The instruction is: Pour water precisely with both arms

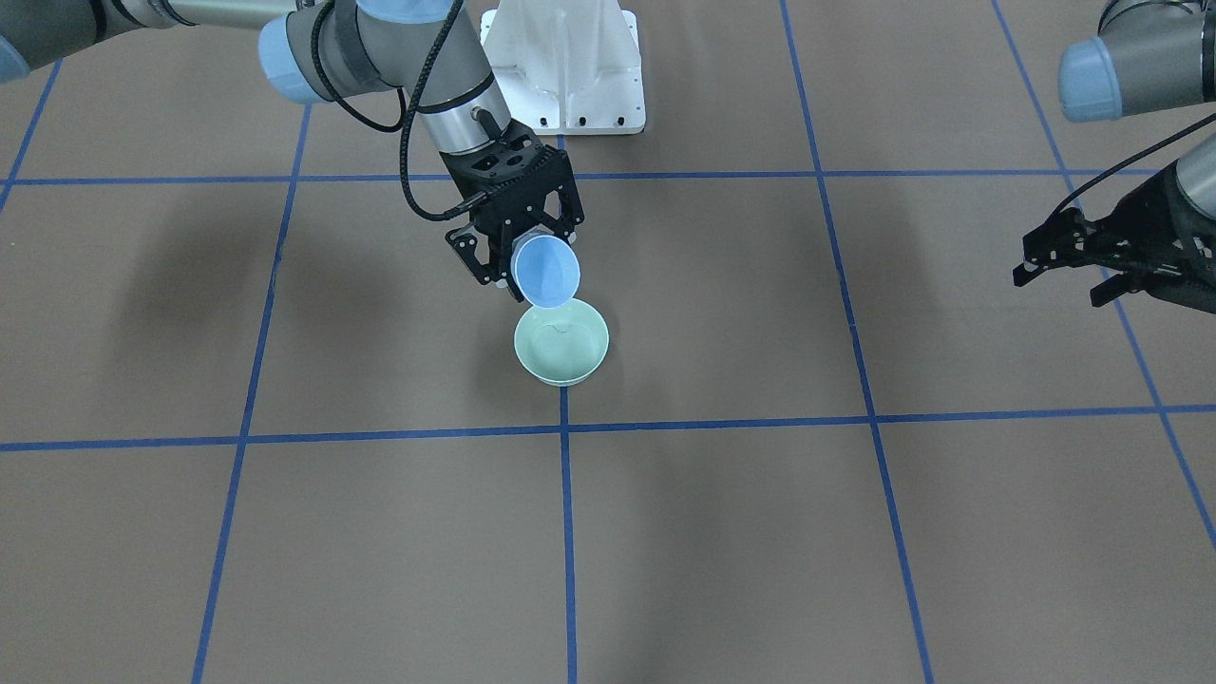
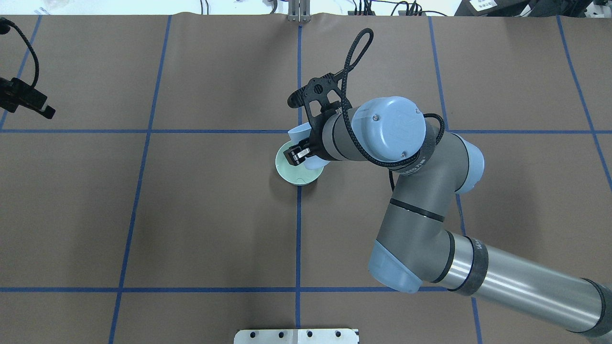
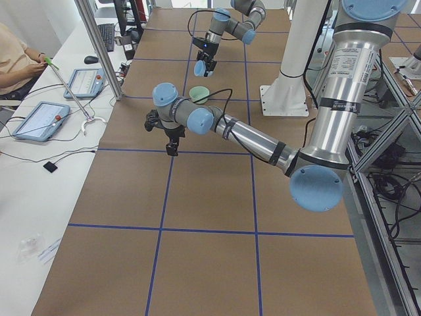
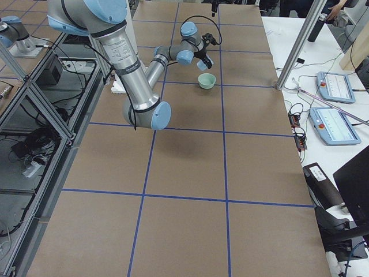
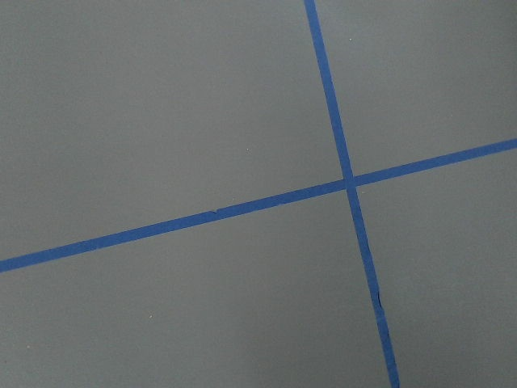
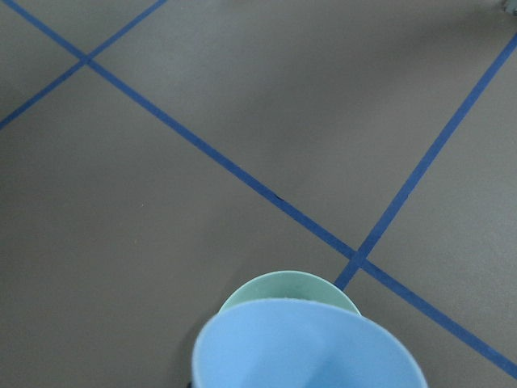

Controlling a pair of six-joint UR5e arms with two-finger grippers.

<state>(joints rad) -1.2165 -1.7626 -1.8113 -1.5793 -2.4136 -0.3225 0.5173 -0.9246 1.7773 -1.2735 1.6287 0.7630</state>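
A brown table (image 1: pixel 722 304) is marked into squares by blue tape (image 1: pixel 568 532). A white pedestal (image 1: pixel 589 95) stands on it. Beside it, a person (image 3: pixel 12 62) sits at a white side table (image 3: pixel 26 191) with two tablets (image 3: pixel 36 120) on it.

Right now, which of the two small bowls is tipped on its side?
The light blue bowl, held tilted in the right gripper; the pale green bowl below it stands upright.

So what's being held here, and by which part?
The right gripper clamps the tilted light blue plastic cup across its side wall; the left gripper holds nothing.
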